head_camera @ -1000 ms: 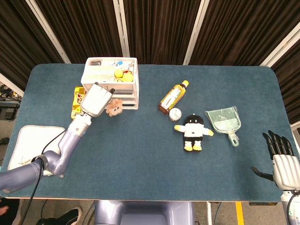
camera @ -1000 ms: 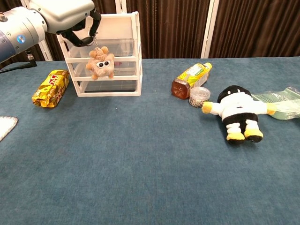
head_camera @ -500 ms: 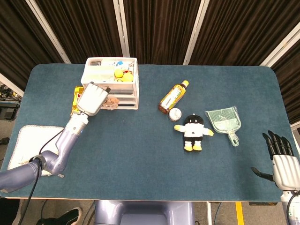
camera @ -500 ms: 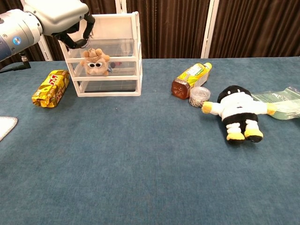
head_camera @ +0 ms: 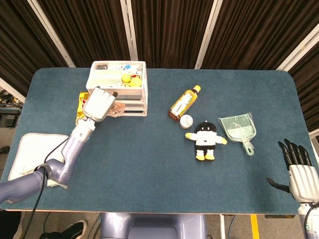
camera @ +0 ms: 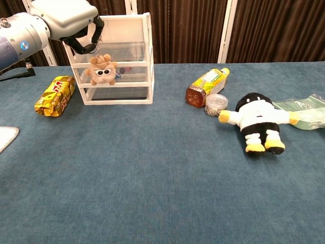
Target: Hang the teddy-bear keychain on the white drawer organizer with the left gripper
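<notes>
Gripping the teddy-bear keychain (camera: 102,71), the left hand (camera: 76,23) has swung it against the white drawer organizer (camera: 136,61).

teddy-bear keychain (camera: 103,71): 1, hung below the left hand
white drawer organizer (camera: 115,59): 1
plush penguin toy (camera: 257,120): 1
bottle (camera: 207,86): 1, lay on its side
small round jar (camera: 216,103): 1
green dustpan (head_camera: 239,129): 1
yellow snack packet (camera: 55,95): 1
white cloth (head_camera: 27,152): 1
hands: 2, left hand (camera: 71,20) and right hand (head_camera: 299,172)
tabletop (camera: 152,173): 1
</notes>
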Controlling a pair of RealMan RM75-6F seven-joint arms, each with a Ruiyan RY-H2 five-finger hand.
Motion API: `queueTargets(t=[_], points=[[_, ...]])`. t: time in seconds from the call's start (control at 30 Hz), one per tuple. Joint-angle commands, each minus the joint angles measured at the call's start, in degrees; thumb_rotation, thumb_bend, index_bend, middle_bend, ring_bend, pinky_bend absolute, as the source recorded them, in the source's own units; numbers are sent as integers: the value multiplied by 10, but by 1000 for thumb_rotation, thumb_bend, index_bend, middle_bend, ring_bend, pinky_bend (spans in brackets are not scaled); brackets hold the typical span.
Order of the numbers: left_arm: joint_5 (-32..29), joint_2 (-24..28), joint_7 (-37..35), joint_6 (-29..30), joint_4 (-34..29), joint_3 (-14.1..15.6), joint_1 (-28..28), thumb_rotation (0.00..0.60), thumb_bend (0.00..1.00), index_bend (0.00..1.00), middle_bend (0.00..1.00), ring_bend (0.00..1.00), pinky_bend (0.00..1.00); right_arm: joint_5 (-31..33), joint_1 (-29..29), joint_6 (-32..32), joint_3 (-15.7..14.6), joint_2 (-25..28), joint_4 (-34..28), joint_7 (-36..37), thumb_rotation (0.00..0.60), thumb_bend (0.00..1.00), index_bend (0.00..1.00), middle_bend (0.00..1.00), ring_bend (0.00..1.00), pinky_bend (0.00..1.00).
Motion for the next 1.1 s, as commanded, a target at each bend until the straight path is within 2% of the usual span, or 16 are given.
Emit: queueTargets(t=[0.03, 1.1], points=[[2, -3, -2, 1, 1, -1, -3, 600, 443, 625, 982, 845, 705, 0, 0, 0, 0, 0, 0, 0, 600, 44, 22, 0, 0, 0], [-8, -15, 5, 0, 17, -1, -9, 600, 418, 603, 971, 839, 705, 0, -1, 0, 0, 1, -2, 0, 600, 44, 22, 0, 0, 0]])
